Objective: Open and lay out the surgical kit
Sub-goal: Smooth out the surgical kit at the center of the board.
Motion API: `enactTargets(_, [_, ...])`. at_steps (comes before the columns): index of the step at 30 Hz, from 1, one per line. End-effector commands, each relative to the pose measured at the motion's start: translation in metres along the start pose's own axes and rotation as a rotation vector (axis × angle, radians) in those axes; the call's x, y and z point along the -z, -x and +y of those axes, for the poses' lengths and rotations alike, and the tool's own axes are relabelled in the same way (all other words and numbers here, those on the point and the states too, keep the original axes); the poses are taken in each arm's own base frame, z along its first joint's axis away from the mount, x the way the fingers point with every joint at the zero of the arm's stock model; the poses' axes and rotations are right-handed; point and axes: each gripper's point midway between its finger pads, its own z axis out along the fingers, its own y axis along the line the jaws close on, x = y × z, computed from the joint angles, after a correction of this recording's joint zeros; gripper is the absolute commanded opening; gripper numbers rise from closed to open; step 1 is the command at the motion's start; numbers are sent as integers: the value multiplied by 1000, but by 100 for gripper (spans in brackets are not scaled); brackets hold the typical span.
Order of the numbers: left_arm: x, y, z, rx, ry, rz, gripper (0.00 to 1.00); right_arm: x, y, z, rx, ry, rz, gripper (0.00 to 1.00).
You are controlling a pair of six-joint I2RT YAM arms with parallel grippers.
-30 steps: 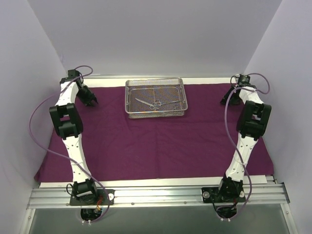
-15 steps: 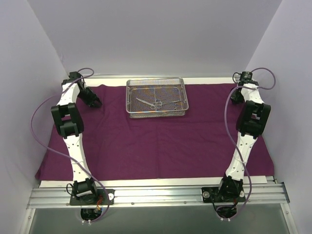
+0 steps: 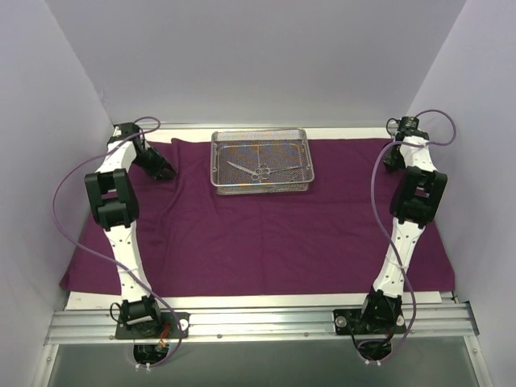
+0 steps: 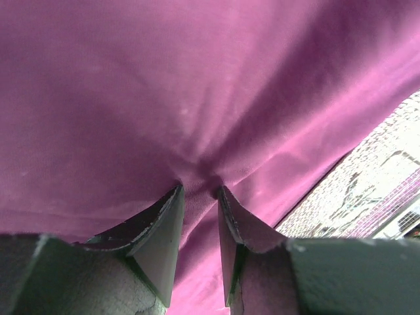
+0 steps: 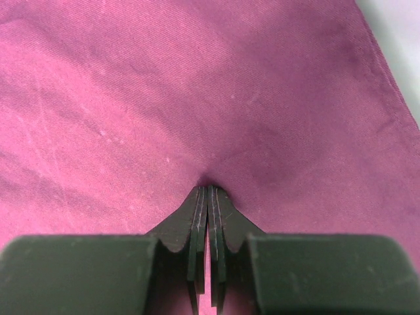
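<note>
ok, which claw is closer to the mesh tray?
The left claw, on the purple cloth just left of the tray; the right claw sits farther off.

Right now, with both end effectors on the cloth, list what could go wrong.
The mesh tray sits on the purple cloth, so pulling could drag it and jostle the scissors inside.
The right end effector pinches only a small pucker at its tips and may slip.
The left end effector grips a fold; uneven pulls could bunch it.

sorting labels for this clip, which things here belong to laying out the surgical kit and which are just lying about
Part of the job: purple cloth wrap, wire-mesh tray, scissor-like instruments in the tray.
Just there: metal rail, white tabletop.
</note>
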Motion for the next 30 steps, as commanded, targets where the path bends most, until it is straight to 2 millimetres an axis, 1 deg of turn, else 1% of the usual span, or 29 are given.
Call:
enactTargets(1, [14,11,38,83,78,-69,38,-26,-52,-18,48,-55,173,0])
enactTargets(2, [17,16,49,104,90,-78,38,-28,-54,-12,55,-45,178,0])
enactTargets(4, [16,15,61,117,99,-67,38,-28,-55,-6,62,-26,179,0])
enactTargets(5, [19,17,70,128,116,-61,38,-27,-57,-1,68,-19,181,0])
enactTargets(9, [24,32,80,133,124,-78,39,-28,-57,7,71,1,180,0])
enactTargets(10, [27,38,76,122,110,-93,39,-26,-56,8,71,3,177,0])
enactTargets(12, [30,44,68,108,87,-104,40,-24,-53,11,74,8,169,0])
enactTargets(13, [35,48,62,109,74,-115,41,-22,-54,17,68,37,175,0])
enactTargets(15, [42,52,50,99,26,-129,43,-18,-50,20,66,48,169,0])
enactTargets(17, [50,53,40,88,3,-144,45,-10,-42,24,61,63,148,0])
enactTargets(18, [61,56,32,72,-19,-171,46,-5,-38,26,59,68,137,2])
enactTargets(19, [65,56,25,54,-32,-180,47,5,-29,30,50,77,111,4])
enactTargets(20, [69,55,24,45,-31,-190,47,11,-24,33,47,86,98,6])
enactTargets(21, [82,56,17,26,-36,-217,48,18,-21,37,43,99,86,10])
enactTargets(22, [86,55,15,3,-27,-230,49,30,-13,46,46,122,60,13])
enactTargets(23, [90,55,14,-13,-22,-240,49,36,-11,51,42,142,51,15])
enactTargets(24, [99,54,10,-35,-17,-258,50,42,-9,56,42,157,44,21])
enactTargets(26, [104,51,11,-84,32,-282,52,57,-2,68,35,193,19,28])
enactTargets(27, [109,51,10,-98,46,-298,53,61,-2,73,37,214,19,34])
enactTargets(28, [110,52,12,-116,60,-306,57,68,2,78,37,237,7,37])
enactTargets(29, [111,53,14,-120,73,-308,58,72,1,86,43,259,7,40])
enactTargets(30, [105,52,17,-121,80,-295,59,76,0,93,45,291,12,44])
